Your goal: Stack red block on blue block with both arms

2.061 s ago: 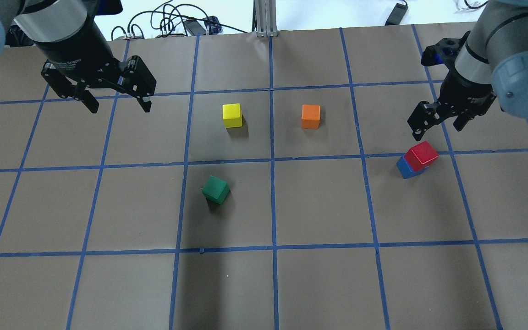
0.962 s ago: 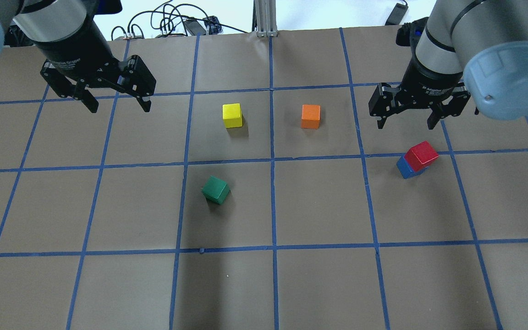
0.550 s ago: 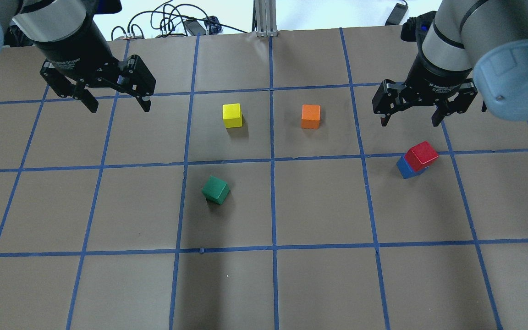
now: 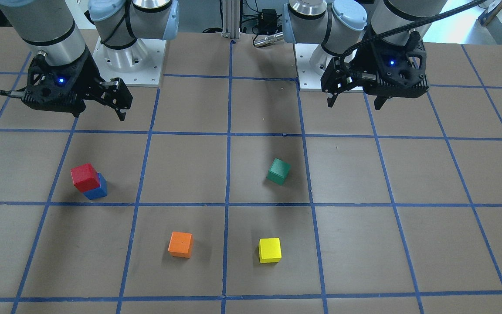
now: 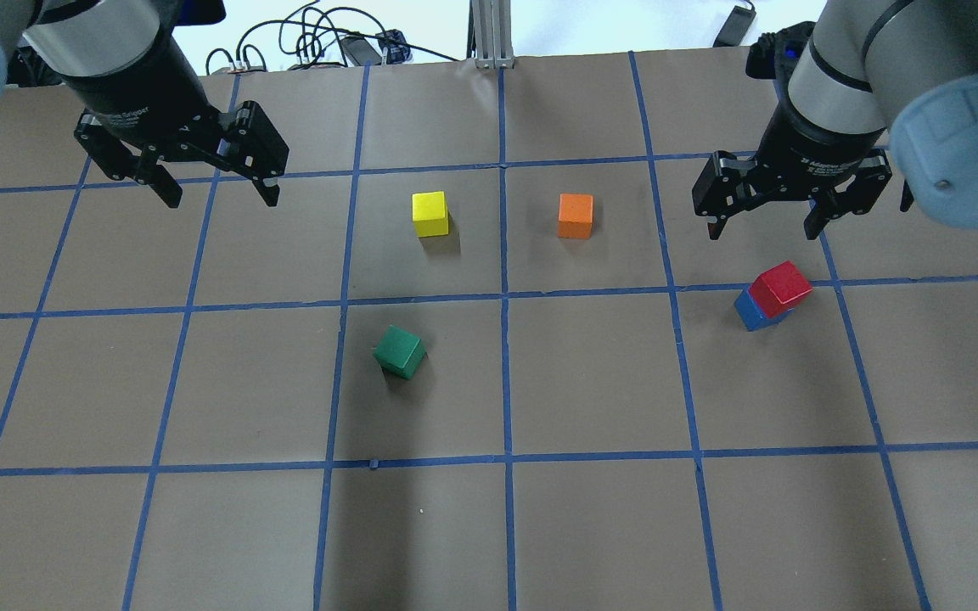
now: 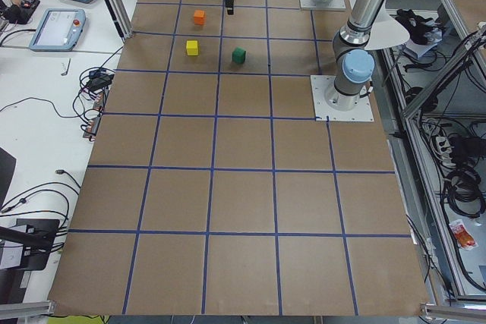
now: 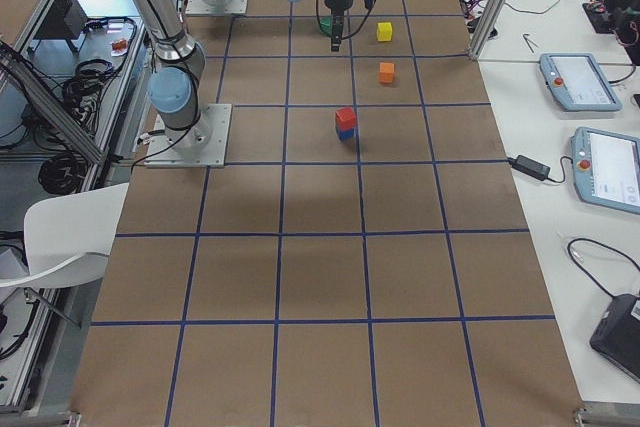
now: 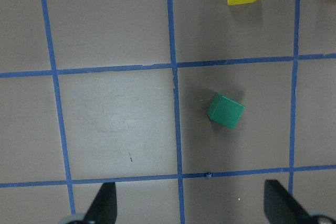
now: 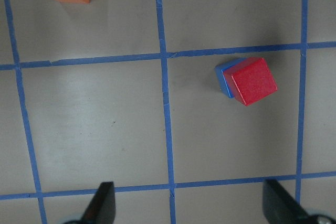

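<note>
The red block point(image 5: 782, 284) sits on the blue block point(image 5: 750, 313), turned a little off square, right of the table's middle. The stack also shows in the front view, red block point(image 4: 84, 176) on blue block point(image 4: 99, 191), and in the right wrist view, red block point(image 9: 252, 81) over blue block point(image 9: 222, 75). My right gripper point(image 5: 762, 229) is open and empty, raised just beyond the stack and apart from it; it also shows in the front view point(image 4: 59, 104). My left gripper point(image 5: 223, 201) is open and empty, raised at the far left; it also shows in the front view point(image 4: 354, 104).
A green block point(image 5: 400, 351) lies near the table's middle, a yellow block point(image 5: 430, 213) and an orange block point(image 5: 575, 215) beyond it. Brown paper with blue tape lines covers the table. Cables lie past the far edge.
My right gripper has turned its wrist square and shifted left beyond the stack, staying open. The red-on-blue stack has not moved. The left arm has not moved.
</note>
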Tool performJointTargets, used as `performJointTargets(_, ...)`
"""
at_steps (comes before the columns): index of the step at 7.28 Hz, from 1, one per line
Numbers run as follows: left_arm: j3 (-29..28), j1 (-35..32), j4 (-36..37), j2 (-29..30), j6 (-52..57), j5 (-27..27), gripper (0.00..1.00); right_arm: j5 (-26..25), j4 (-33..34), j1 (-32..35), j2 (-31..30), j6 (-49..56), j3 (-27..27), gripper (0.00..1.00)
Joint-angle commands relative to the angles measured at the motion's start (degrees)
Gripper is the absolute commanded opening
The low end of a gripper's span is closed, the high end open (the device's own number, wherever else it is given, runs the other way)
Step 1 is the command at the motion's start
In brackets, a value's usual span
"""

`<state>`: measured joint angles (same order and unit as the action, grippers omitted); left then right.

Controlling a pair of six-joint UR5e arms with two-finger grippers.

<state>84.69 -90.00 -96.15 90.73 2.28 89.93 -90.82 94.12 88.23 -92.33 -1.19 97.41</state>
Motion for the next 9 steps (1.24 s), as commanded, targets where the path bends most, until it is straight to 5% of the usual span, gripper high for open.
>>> performJointTargets(1,-0.1,0.0,0.0,0.0,0.0,0.0,1.00,0.0,0.2,0.0,-0.1,1.4,0.0,1.00)
performJointTargets(9,-0.1,0.0,0.0,0.1,0.0,0.1,1.00,0.0,1.5,0.4,-0.2,1.0,-0.5,1.00)
